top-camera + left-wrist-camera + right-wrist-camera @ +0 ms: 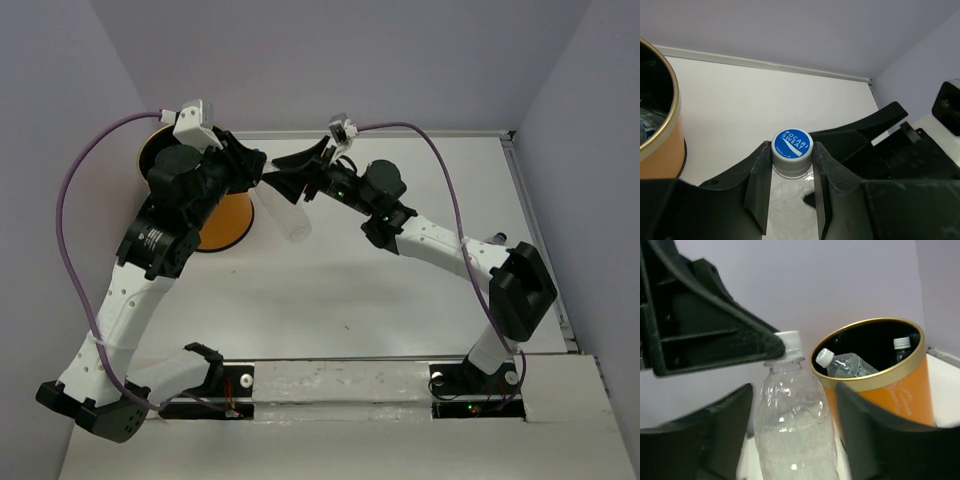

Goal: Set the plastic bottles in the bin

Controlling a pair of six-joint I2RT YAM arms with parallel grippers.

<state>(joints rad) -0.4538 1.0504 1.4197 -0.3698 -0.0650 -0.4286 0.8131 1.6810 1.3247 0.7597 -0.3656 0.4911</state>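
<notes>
A clear plastic bottle (287, 215) hangs between the two grippers, just right of the orange bin (225, 228). My left gripper (262, 178) is shut on its blue-and-white cap (792, 145), one finger on each side of the cap. The same bottle (795, 435) shows in the right wrist view between the fingers of my right gripper (794, 390), which straddle its body with narrow gaps and are open. The left gripper's finger (715, 335) meets the cap there. The bin (900, 385) stands behind and holds two capped bottles (845, 365) that I can see.
The bin's rim (662, 130) is at the left edge of the left wrist view. The right arm's black finger (875, 127) lies close to the right of the left gripper. The back wall and right side wall border the white table (400, 290).
</notes>
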